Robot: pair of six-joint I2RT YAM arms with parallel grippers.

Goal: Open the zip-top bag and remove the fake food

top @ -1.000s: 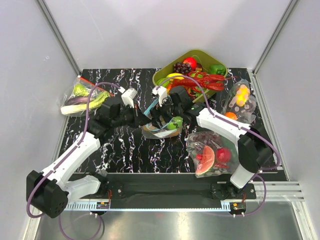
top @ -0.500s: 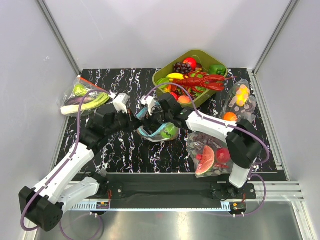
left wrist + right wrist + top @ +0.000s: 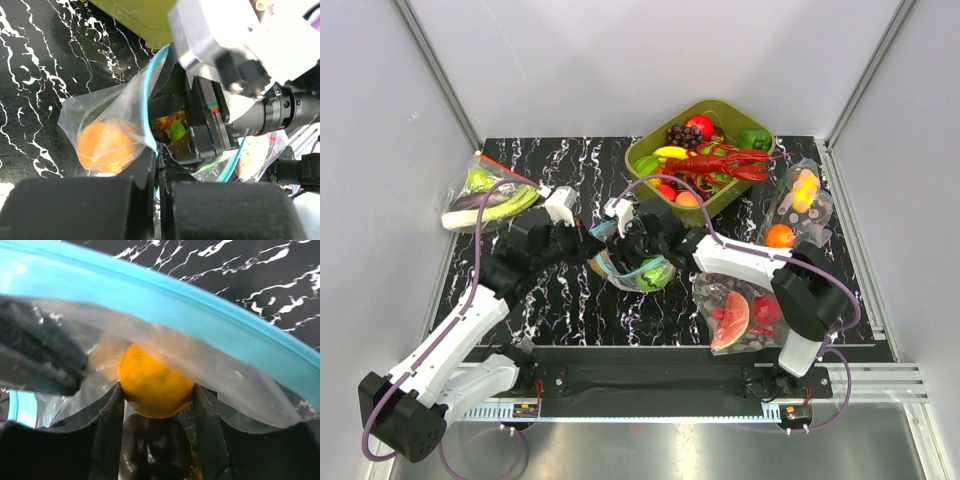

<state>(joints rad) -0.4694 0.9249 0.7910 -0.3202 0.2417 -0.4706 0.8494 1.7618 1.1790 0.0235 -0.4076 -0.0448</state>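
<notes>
Light in the overhead view is bright, even and diffuse — shadows on the black table are faint and soft, and everything is sharp. In the left wrist view the left gripper is a dark, unfocused mass, the white housing above it glares, and the bag shows sheen. The right wrist view is very close — the zip strip is soft, the yellow fruit sharper.

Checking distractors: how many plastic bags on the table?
4: greens bag far left, zip-top bag centre, watermelon bag front right, fourth bag beside the green tray. None obviously hidden.
</notes>
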